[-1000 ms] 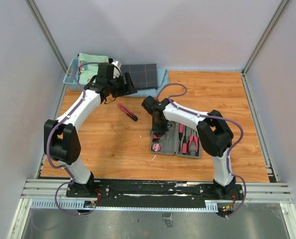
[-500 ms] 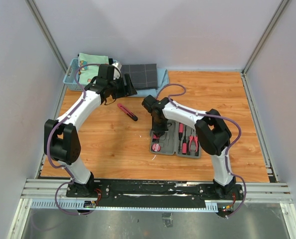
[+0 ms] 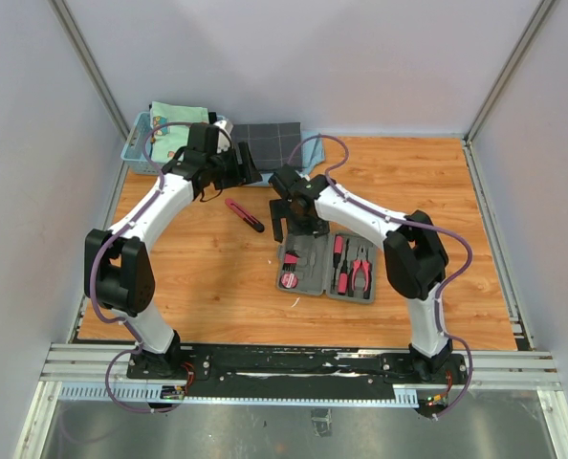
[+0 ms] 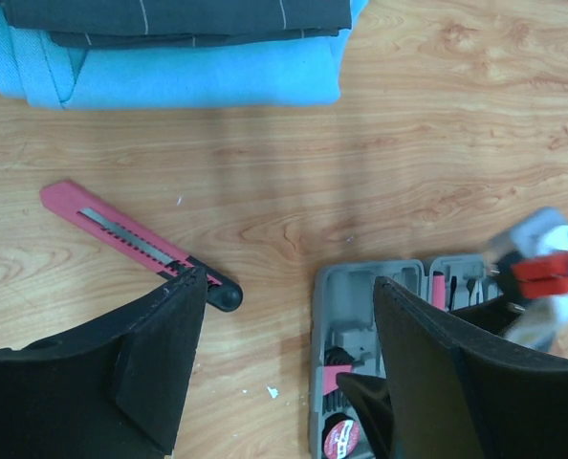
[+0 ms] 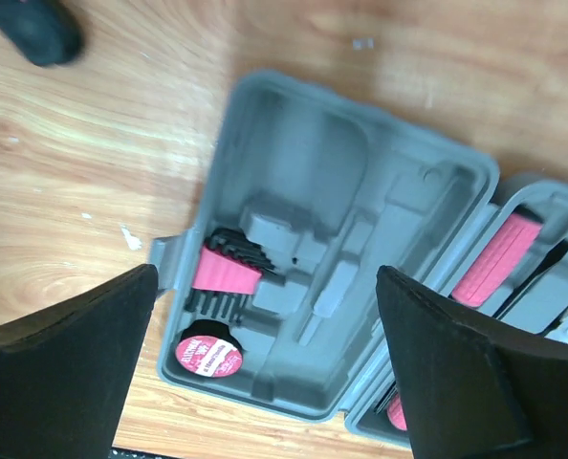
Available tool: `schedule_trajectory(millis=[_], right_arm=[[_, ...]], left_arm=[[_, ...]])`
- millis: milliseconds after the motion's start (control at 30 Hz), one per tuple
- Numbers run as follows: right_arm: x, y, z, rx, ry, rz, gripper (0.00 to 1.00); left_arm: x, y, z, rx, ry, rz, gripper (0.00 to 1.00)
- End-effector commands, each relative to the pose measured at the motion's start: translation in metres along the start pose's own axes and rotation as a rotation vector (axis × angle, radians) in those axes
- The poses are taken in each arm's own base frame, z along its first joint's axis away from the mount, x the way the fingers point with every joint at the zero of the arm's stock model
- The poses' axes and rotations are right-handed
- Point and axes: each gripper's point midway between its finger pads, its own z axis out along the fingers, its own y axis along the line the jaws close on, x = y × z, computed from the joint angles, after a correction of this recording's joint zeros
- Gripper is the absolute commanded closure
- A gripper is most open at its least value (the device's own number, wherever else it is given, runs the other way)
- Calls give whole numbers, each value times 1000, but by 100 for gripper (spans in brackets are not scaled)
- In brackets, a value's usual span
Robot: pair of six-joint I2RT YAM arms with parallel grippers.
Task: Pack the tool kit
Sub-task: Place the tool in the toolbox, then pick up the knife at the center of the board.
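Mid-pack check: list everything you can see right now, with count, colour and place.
tool case: 1, grey, lying open mid-table
round tape: 1, pink label, near corner of the case's left half
pliers: 1, pink handles, case's right half
screwdrivers: count unclear, pink handles, beside the pliers
utility knife: 1, pink and black, loose on the table, beyond the case to its left
folded cloth: 1, dark grey checked, far edge, on top of the blue cloth
blue cloth: 1, light blue
basket: 1, light blue, far left corner
green cloth: 1, in the basket
table: 1, wood
left arm: white and black, near the cloths, jaws open, empty
right arm: white and black, above the case, jaws open, empty
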Motion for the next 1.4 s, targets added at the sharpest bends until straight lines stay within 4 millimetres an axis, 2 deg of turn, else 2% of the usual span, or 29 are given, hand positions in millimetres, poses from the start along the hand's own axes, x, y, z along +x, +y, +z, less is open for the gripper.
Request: schedule_trajectory(millis=[0,100,267,300,367,533,667,767,967,1367], right_arm=[[-41,-2,-45,-20,-160,-65,2],[-49,3,-57,-64,-207,-69,2],[-60,-9,-66,-29,-264,-122,2],[-65,-8,-67,-41,-274,-149,1],[-75,8,-68,-109,-289,-244,7],[-104,49,-46,-214,-255,-471,18],[-120,68,-28,-252,-248,-590,21],[-125,78,-10,-282,-255,-633,22],[-115,85,31,-313,-218,-643,22],[-97,106,79,-420,-161,-623,21]], left_arm=[[-31,-7,-17,20,-97,2,25],[-44,-10,-25,25,-135,-2,25],[-70,-8,-46,12,-210,1,25],[-73,-6,-49,4,-217,-2,24],[-78,2,-58,-11,-231,-17,24],[-79,39,-78,-76,-250,-98,24],[-72,74,-93,-145,-258,-135,24],[-62,91,-99,-190,-250,-139,24],[-51,99,-105,-209,-240,-147,25],[-44,97,-101,-191,-223,-153,25]])
